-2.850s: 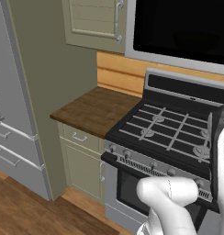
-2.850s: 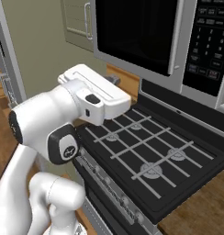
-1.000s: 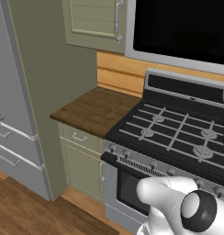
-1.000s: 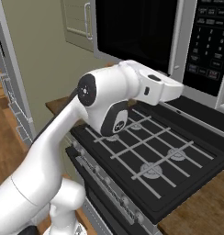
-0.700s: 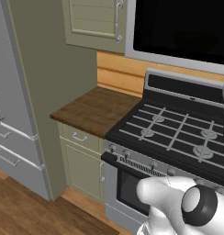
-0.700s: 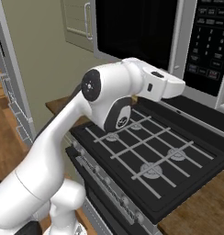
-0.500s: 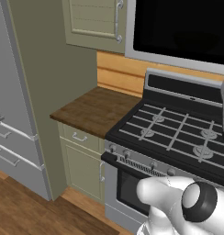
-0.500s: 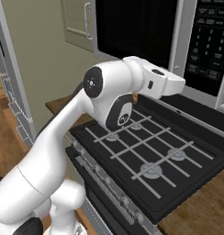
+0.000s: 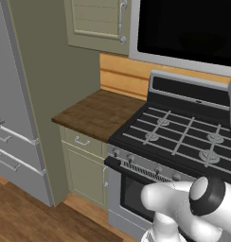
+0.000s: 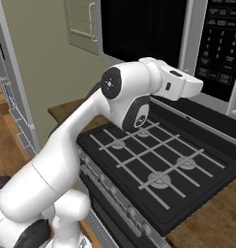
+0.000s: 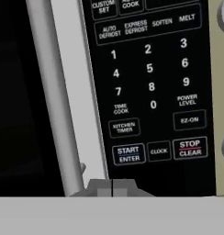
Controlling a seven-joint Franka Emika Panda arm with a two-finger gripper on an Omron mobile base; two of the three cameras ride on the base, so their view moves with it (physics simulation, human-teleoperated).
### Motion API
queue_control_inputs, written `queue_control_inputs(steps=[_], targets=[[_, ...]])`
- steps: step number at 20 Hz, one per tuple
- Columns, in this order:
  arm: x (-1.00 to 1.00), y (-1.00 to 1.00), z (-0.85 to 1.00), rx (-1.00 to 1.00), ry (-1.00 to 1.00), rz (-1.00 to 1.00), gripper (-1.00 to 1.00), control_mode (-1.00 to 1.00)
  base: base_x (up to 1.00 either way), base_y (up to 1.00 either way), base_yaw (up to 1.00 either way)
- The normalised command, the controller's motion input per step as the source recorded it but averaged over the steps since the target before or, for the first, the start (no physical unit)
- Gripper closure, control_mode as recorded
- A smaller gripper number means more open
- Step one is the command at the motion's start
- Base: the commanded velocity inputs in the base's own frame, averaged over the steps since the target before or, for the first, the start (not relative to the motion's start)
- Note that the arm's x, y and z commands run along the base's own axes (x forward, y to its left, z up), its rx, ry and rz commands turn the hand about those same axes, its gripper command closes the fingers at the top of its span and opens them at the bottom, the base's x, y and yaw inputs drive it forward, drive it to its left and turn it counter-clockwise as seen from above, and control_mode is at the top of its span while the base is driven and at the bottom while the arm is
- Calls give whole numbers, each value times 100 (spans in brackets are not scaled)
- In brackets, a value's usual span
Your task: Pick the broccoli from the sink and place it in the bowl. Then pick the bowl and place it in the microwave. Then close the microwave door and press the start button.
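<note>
The microwave point(image 9: 183, 26) hangs above the stove with its door point(image 10: 139, 34) closed, black glass facing out. In the hand view the door's grey bar handle point(image 11: 54, 92) runs beside the black keypad point(image 11: 150, 78). The START ENTER button point(image 11: 128, 154) sits just above my gripper point(image 11: 113, 187), whose two fingertips are pressed together with nothing between them. From the right base view my arm reaches up and right, and the gripper point(image 10: 199, 88) is level with the lower part of the keypad point(image 10: 221, 48), close in front of it. The broccoli, the bowl and the sink are out of view.
A black gas stove point(image 9: 183, 137) with grates lies directly below the hand. A brown wooden counter point(image 9: 93, 113) adjoins it on the left, under a pale wall cabinet point(image 9: 96, 21). A grey fridge point(image 9: 13, 118) stands at far left. The STOP CLEAR button point(image 11: 190, 148) is right of START.
My hand has moved a little further right and up toward the keypad. The door stays closed and the gripper stays shut.
</note>
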Motion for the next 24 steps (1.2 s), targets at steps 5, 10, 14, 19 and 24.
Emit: queue_control_inputs(steps=[5,10,14,19,24], targets=[[5,-26,0,1,0,0,100,-100,0,0,0],[5,-28,0,2,0,0,100,-100,0,0,0],[9,-18,0,0,0,0,100,-100,0,0,0],[13,0,0,0,0,0,100,-100,0,0,0],[25,-2,-6,0,3,0,100,-100,0,0,0]])
